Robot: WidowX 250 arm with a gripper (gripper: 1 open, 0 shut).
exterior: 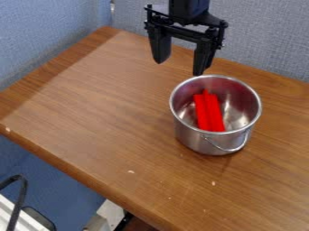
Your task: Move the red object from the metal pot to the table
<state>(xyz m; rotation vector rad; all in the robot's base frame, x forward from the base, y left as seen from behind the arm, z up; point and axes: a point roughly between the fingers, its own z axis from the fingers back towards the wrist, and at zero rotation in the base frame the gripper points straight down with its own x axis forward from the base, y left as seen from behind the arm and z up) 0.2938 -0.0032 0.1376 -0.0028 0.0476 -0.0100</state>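
A shiny round stainless-steel pot (216,115) with straight sides and a rolled rim is seen standing upright on a brown wood-grain table (85,99), towards the table's right edge and nearer its far side than its near edge. A bright red elongated rectangular block (210,110) is held inside the pot, lying against the bottom and leaning slightly, its length running from the far wall towards the near wall. A thin wire loop handle is visible on the pot's near side. A black two-fingered gripper (182,60) is positioned above the table just beyond the pot's far-left rim, pointed downward, with its fingers spread wide apart and nothing between them. No contact between the gripper and the pot or the block is seen. A blue fabric wall is seen behind the table's far edge.
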